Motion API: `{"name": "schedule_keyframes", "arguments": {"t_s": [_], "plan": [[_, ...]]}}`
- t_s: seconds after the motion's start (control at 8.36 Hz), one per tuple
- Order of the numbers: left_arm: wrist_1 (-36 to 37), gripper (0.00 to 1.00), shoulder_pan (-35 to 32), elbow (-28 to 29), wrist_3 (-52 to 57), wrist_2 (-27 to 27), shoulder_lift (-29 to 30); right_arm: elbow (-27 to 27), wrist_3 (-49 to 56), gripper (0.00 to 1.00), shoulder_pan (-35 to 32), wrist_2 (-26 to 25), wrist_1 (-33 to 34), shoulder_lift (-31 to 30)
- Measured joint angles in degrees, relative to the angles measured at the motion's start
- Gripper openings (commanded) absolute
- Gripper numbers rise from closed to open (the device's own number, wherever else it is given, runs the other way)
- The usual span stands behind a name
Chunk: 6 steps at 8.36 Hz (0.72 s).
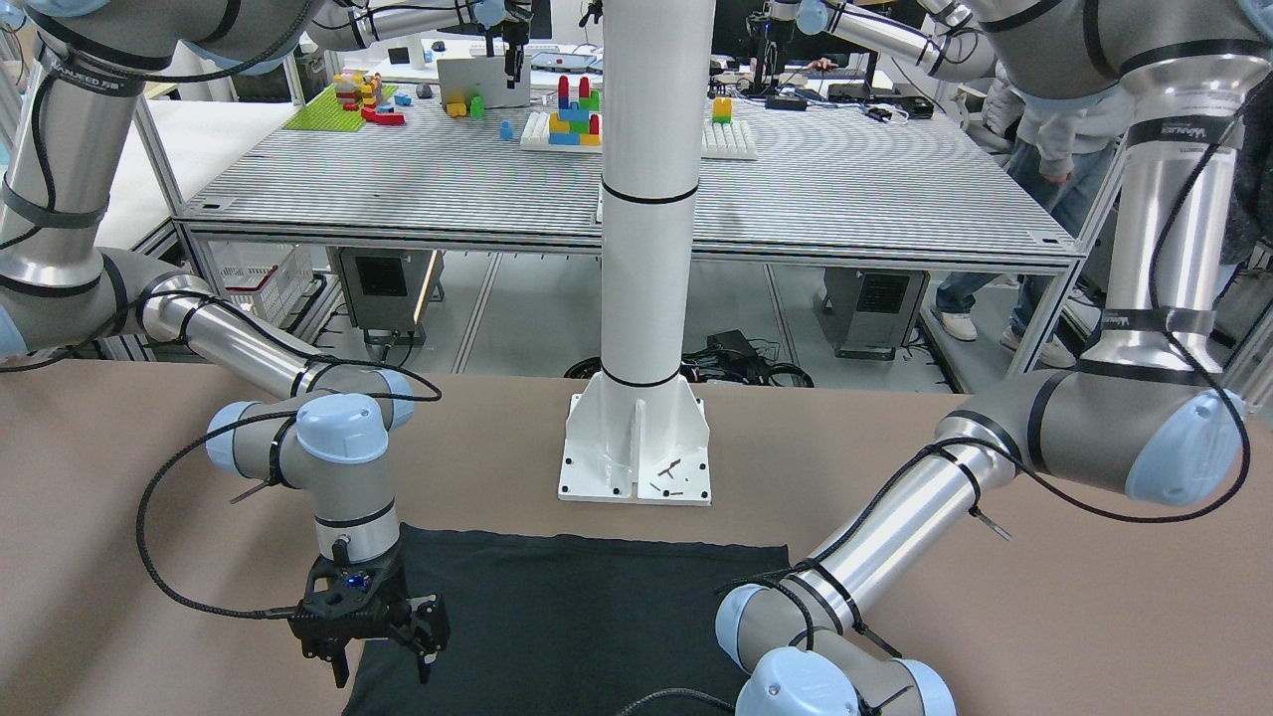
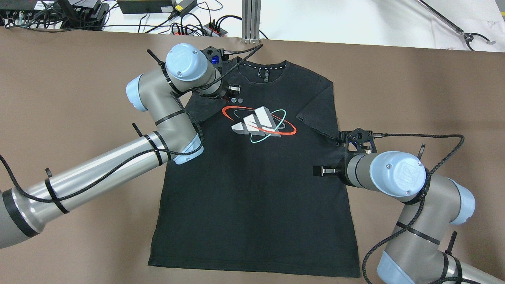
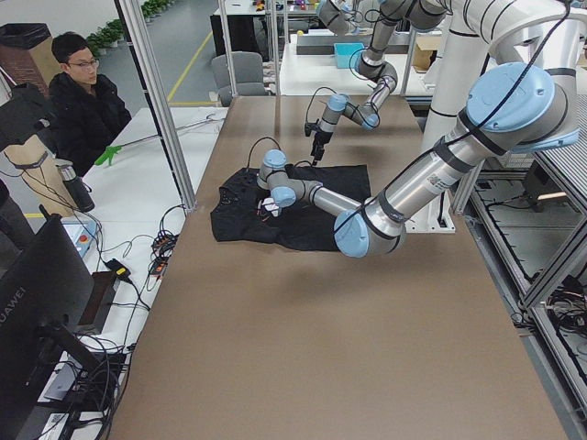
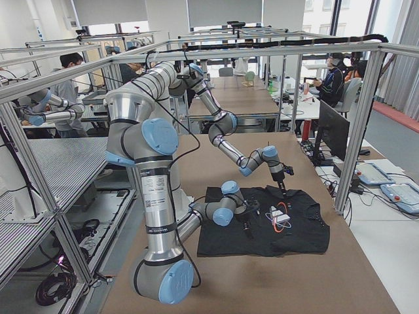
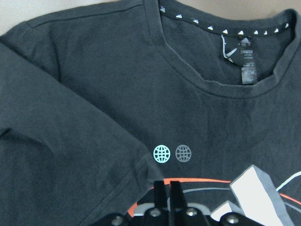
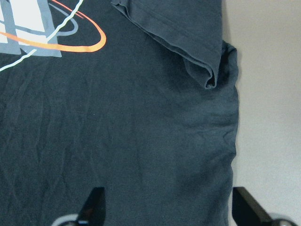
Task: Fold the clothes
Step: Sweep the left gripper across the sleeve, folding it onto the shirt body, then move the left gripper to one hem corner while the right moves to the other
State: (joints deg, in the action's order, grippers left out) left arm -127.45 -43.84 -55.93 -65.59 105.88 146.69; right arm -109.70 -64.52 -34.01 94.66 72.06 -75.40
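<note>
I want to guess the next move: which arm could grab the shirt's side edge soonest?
Probably right: the right tool is open over the shirt's side edge. The left tool is shut above the chest print.

Black shirt [image 6: 122, 136] (rumpled sleeve [image 6: 188, 42], orange-ringed logo [image 6: 47, 33] at top left) beneath the right gripper's [image 6: 169, 200] wide-apart fingers [image 6: 94, 202].

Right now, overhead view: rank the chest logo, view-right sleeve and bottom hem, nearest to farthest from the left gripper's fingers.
1. The chest logo, just beside the left gripper.
2. The sleeve, off to the view's right.
3. The bottom hem, at the view's bottom, on the robot's side.
</note>
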Motion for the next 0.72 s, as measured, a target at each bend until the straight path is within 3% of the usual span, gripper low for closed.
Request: {"name": "schedule_keyframes", "arguments": {"t_s": [0.48, 0.72], "plan": [[0.0, 0.93, 1.3, -1.2, -1.8, -4.0, -0.5, 1.0, -0.5, 0.95, 0.5, 0.0, -0.3, 0.3], [1.0, 0.94, 1.4, -9.4, -5.2, -3.9, -5.4, 0.5, -1.0, 0.95, 0.5, 0.1, -0.2, 0.5]]}}
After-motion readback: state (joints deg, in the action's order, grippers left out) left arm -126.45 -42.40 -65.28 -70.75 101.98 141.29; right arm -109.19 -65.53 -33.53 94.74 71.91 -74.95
